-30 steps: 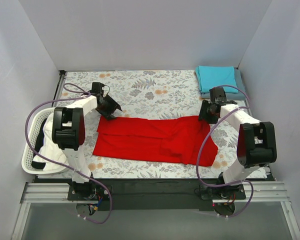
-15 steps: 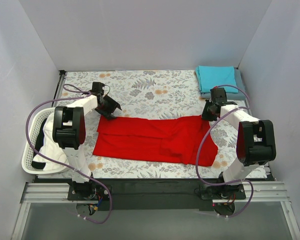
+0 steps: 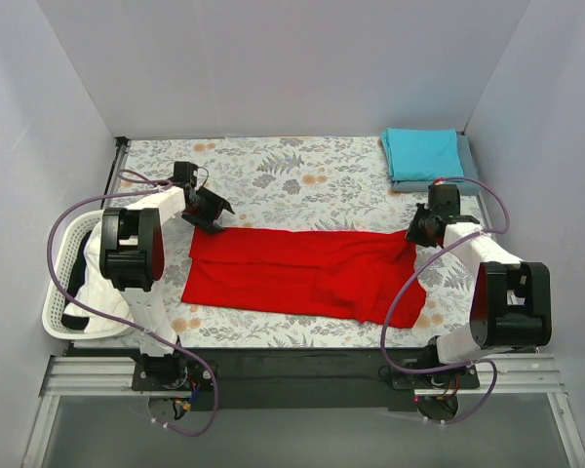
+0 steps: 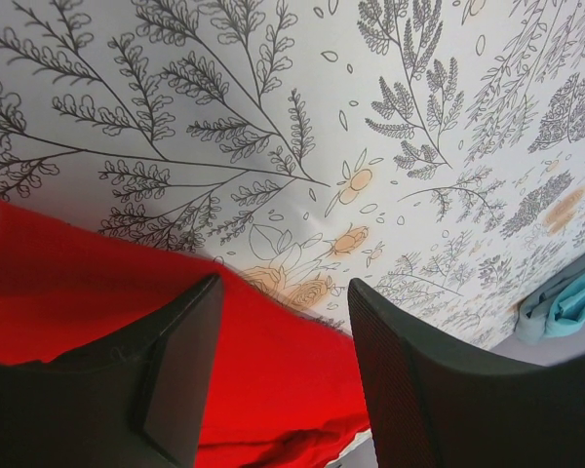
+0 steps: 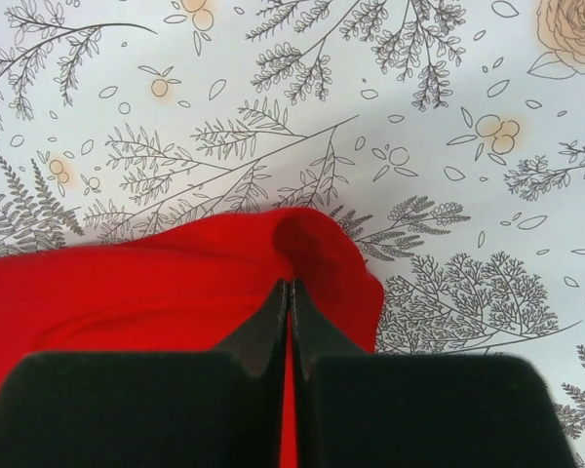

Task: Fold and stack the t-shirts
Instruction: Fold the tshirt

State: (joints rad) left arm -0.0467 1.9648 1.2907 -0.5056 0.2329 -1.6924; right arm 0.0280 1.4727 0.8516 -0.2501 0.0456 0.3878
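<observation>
From above, your red t-shirt [image 3: 292, 273] lay spread across the bench [image 3: 302, 175], the teal one [image 3: 422, 151] folded far right.

Left wrist: the left end effector [image 4: 285, 292] hung released over the shirt's far-left edge (nothing between its fingers).

Right wrist: the right end effector [image 5: 290, 290] was clenched on the far-right corner.

I judged folding was under way; next, the left needed its grip.
</observation>
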